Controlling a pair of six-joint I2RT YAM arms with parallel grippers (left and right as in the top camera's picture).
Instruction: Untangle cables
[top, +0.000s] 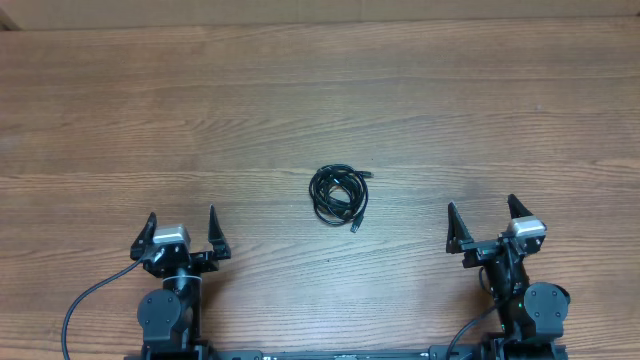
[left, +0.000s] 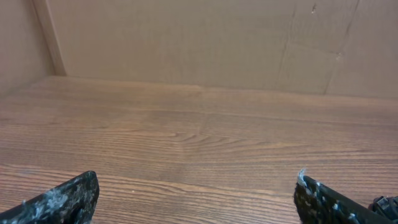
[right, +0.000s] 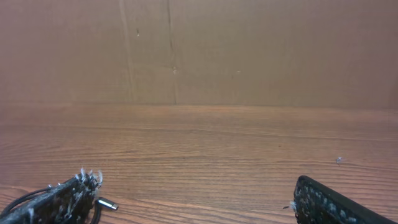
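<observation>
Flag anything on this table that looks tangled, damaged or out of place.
The cables lie bunched in one tangled coil mid-table, plug ends poking out. White fuzz clings to the fingers of the right end effector and the left end effector. Nothing else stands out.

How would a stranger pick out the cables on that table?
On the brown wooden table, look between the left gripper and right gripper, slightly farther back. There lies a small bunched coil of thin black cords with plug ends, thinner than the arms' black wires and attached to nothing.
</observation>
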